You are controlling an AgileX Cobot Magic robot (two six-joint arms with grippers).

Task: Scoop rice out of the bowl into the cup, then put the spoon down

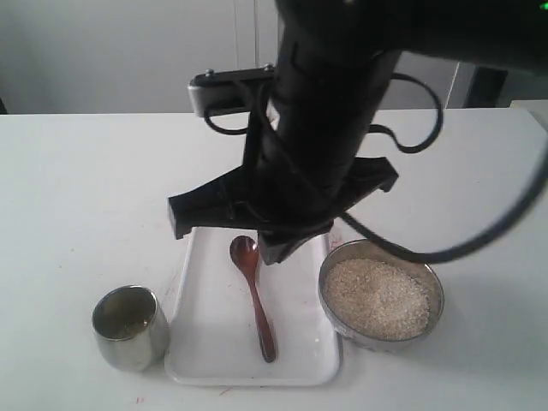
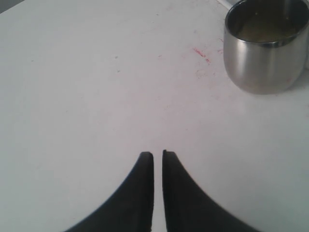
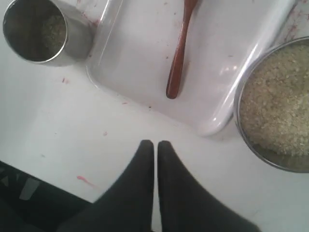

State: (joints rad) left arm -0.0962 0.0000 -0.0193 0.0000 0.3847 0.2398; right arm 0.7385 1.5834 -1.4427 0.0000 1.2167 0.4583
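The dark wooden spoon (image 1: 254, 295) (image 3: 179, 53) lies free on the white tray (image 1: 205, 342) (image 3: 140, 67), touched by no gripper. Right of the tray stands the wide steel bowl (image 1: 432, 282) (image 3: 240, 104), heaped with rice (image 1: 377, 298) (image 3: 277, 96). To the tray's left is the small steel cup (image 1: 130, 327) (image 2: 265, 48) (image 3: 41, 31), with some grains inside. My right gripper (image 3: 155, 143) is shut and empty over bare table, short of the tray's near end. My left gripper (image 2: 158, 153) is slightly open and empty above the table, apart from the cup.
A thick black arm (image 1: 317, 128) with cables hangs over the tray's far end and hides the table behind it. Faint red marks dot the white tabletop (image 2: 200, 53). The table's edge (image 3: 48, 186) shows close to the right gripper.
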